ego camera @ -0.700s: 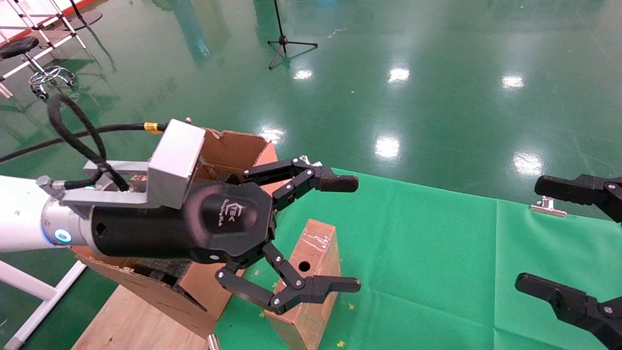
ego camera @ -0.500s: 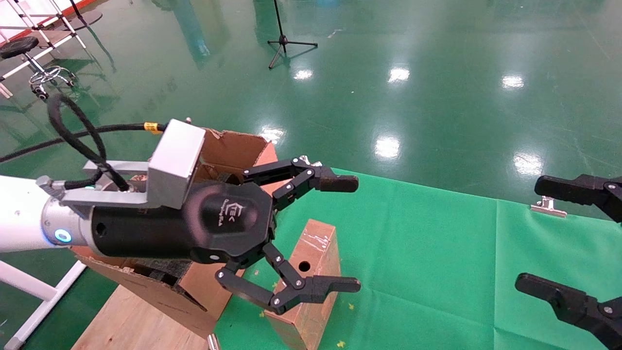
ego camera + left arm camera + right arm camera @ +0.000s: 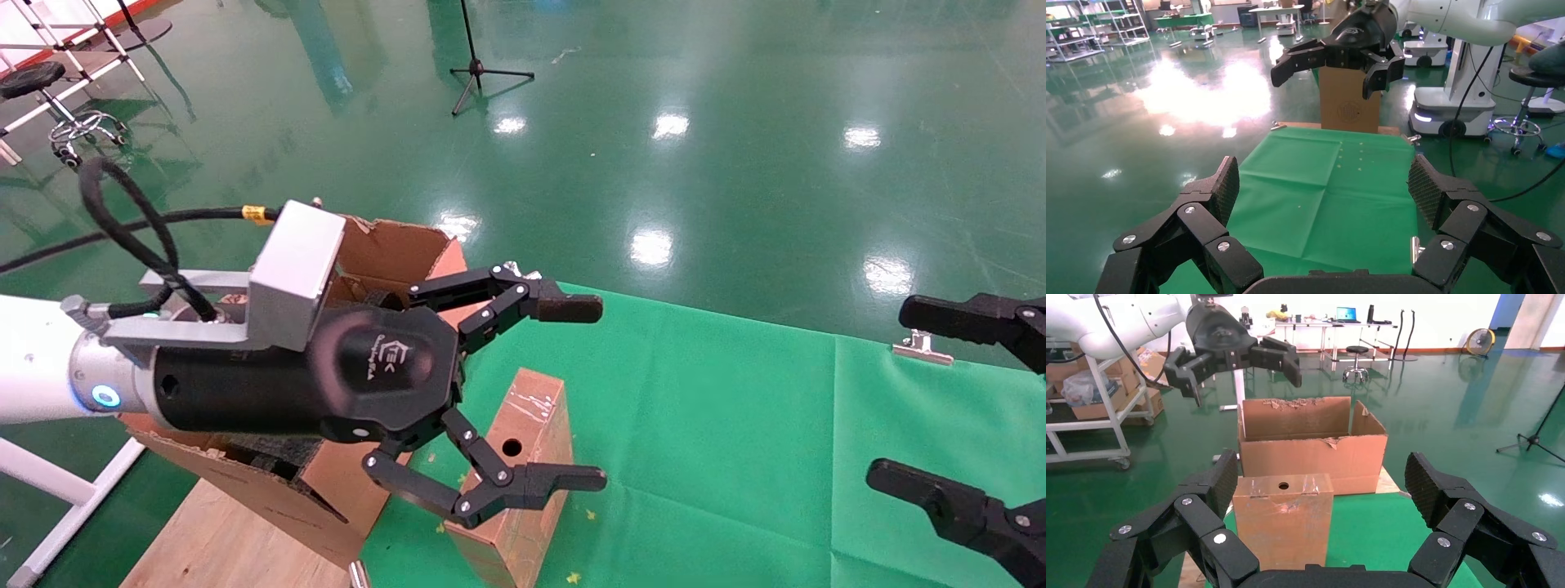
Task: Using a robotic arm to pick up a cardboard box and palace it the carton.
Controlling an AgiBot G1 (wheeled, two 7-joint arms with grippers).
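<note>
The slim brown cardboard box, taped and pierced by a round hole, stands upright on the green-covered worktop beside the large corrugated carton. The left end effector is spread wide above it; the right end effector is also spread wide.

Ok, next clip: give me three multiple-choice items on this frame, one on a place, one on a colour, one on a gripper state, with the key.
1. Where does the cardboard box stand?
A. inside the carton
B. on the green cloth beside the carton
C. on the floor

2. What colour is the light ring on the robotic arm?
A. red
B. yellow
C. blue

3. How is the left gripper?
A. open, holding nothing
B. shut on the box
C. out of view

Key: 1 B, the box stands upright on the green cloth next to the carton. 2 C, the ring glows blue. 3 A, its fingers are spread above the box. The right gripper waits open at the right edge.
</note>
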